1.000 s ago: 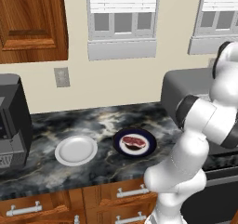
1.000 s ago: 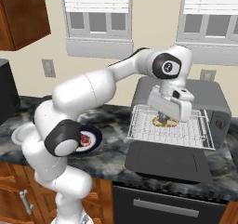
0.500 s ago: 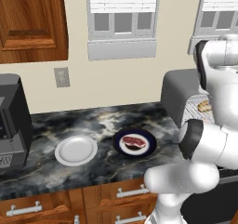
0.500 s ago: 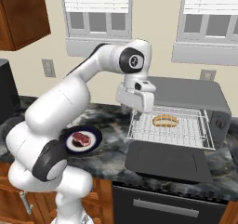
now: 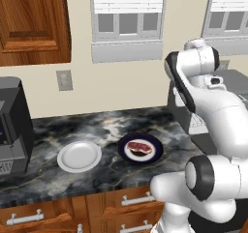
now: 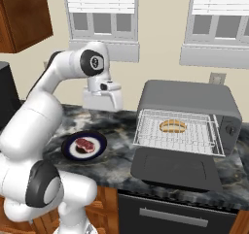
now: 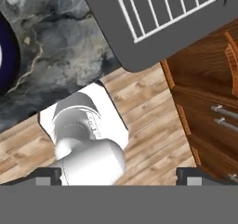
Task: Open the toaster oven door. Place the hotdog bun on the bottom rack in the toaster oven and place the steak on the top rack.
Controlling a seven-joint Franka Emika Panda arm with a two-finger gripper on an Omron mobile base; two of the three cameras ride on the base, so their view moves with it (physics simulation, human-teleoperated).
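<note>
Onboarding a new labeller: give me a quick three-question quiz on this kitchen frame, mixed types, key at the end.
1. True or false: the toaster oven door is open.
2. Where does the hotdog bun lie?
A. on the white plate
B. on a pulled-out wire rack
C. on the dark blue plate
3. Fill in: the steak lies on the ____ plate.

Key: 1 true; 2 B; 3 dark blue. The gripper is open, holding nothing.
</note>
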